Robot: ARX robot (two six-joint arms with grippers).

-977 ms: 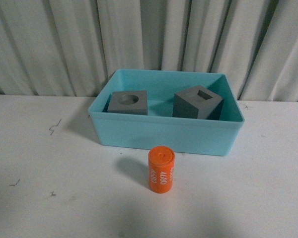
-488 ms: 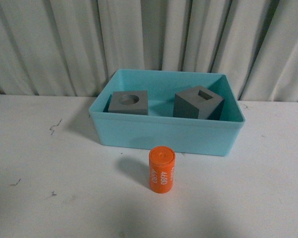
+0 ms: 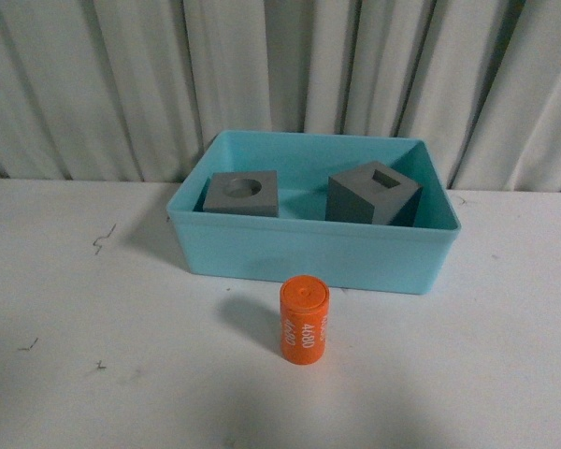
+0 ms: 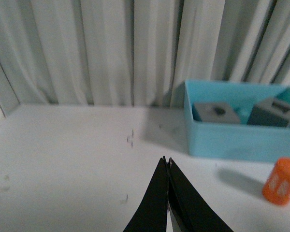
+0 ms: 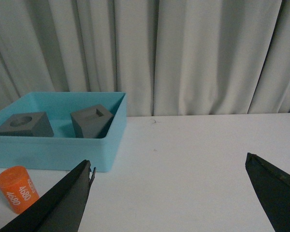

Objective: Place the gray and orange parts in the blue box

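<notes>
Closest in, the left end effector (image 4: 167, 166) has its two black fingers pressed together with nothing between them. It hangs over bare white bench (image 3: 75, 327) on the left-edge side. The right end effector (image 5: 168, 162) is spread wide apart and also holds nothing, with its fingers (image 5: 63, 203) over the right-edge side of the bench.

Next out is the orange cylinder (image 3: 304, 320). It stands upright about midway between the left and right edges, out on the open bench just on the near side of the box and not touching it. You can read "4680" in white down its side.

Behind that is the blue box (image 3: 313, 257), sitting toward the far edge with its long side facing the near edge. Both gray cubes are inside it. The cube with the round hole (image 3: 242, 194) sits flat at the end closer to the left edge. The cube with the square hole (image 3: 372, 195) is at the end closer to the right edge, and it looks tipped rather than flat. The two are apart.

There are a few small dark scuffs (image 3: 103, 238) toward the left edge. A pale pleated curtain (image 3: 122, 84) hangs along the far edge.
</notes>
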